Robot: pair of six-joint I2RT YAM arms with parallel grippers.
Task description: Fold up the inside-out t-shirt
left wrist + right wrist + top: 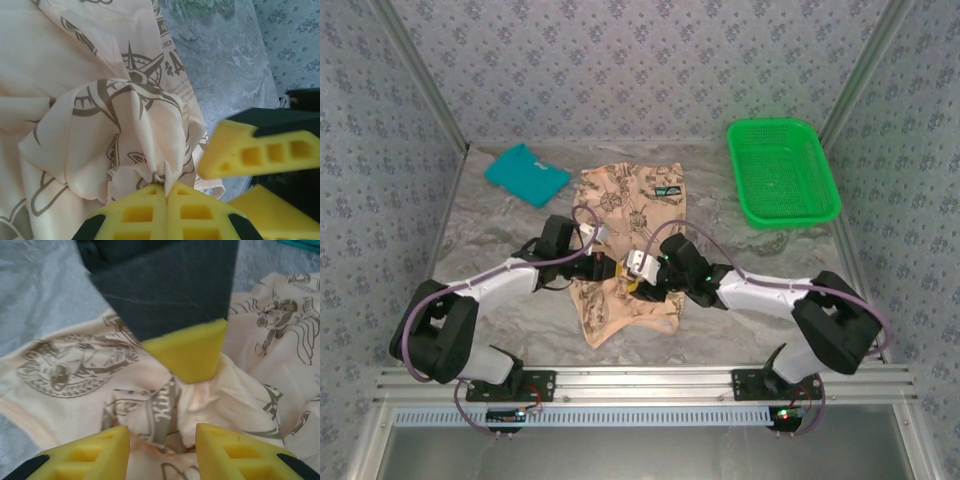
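Step in hand, as judged: gathering the middle of the garment ahead of a first fold. Early in the task; no finished fold to be seen.

Worktop (770, 255): carries the inside-out t-shirt (630, 205), laid lengthwise beneath both pincers, reaching beyond them toward the far wall and back toward the arm bases. Rumpled at mid-length, directly at the fingertips.

Green basket (740, 190): well beyond the right pincer and off to its right. Leave alone.

Teal folded shirt (525, 173): beyond the left pincer and to its left, near the far-left corner of the t-shirt. Not part of the job.

Left pincer (166, 192): clamped tight on a small peak of printed cloth, with creases fanning away from the tips.

Right pincer (160, 440): parted to a moderate gap, gripping nothing, poised over bunched cloth just opposite the left pincer's tips.

Small dark label (665, 192): beyond the right pincer, on the far part of the cloth.

Next move, as judged: lower the right pincer over the ridge and close on cloth just beside the left pinch, without striking the opposing fingers. Hold the left clamp firm only until then.
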